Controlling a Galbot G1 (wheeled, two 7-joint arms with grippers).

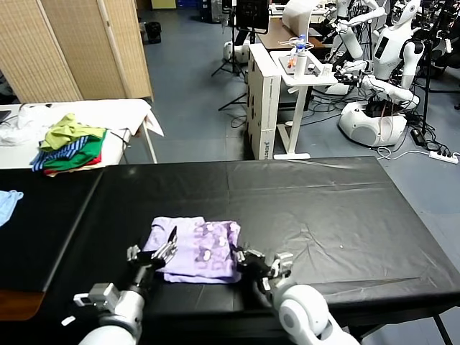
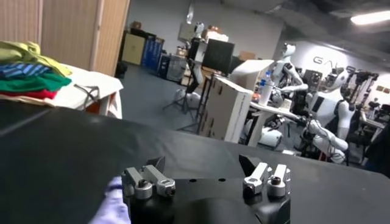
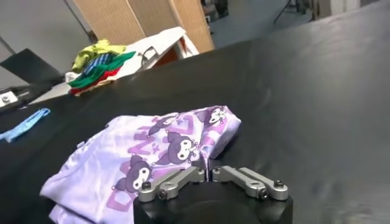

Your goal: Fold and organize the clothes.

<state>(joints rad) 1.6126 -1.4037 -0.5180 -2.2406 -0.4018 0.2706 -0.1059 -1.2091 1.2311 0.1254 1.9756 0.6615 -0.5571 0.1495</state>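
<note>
Right gripper: lowest in the head view, at the middle of the folded shirt's right edge. In the right wrist view the right gripper has its fingers drawn together at the tips, closing on the shirt's right edge.
Left gripper: at the shirt's near left edge, fingers spread wide. In the left wrist view the left gripper holds nothing between its fingers; a lavender fold lies just beside one finger.
T-shirt: lavender, folded into a rough rectangle, lying flat on the black table near its front edge, left of centre. In the right wrist view the T-shirt shows a darker purple cartoon print on its upper face; its far right corner is rounded and slightly raised.
Table: black cover, lightly creased. Open surface extends to the right of the shirt and behind it up to the far edge.
Light blue cloth: at the table's far left edge, well apart from the shirt.
Garment pile: green, blue-striped and red, on a white side table beyond the far left corner.
Background: folding screen at far left; white desk and parked robots at far right, across open floor.
</note>
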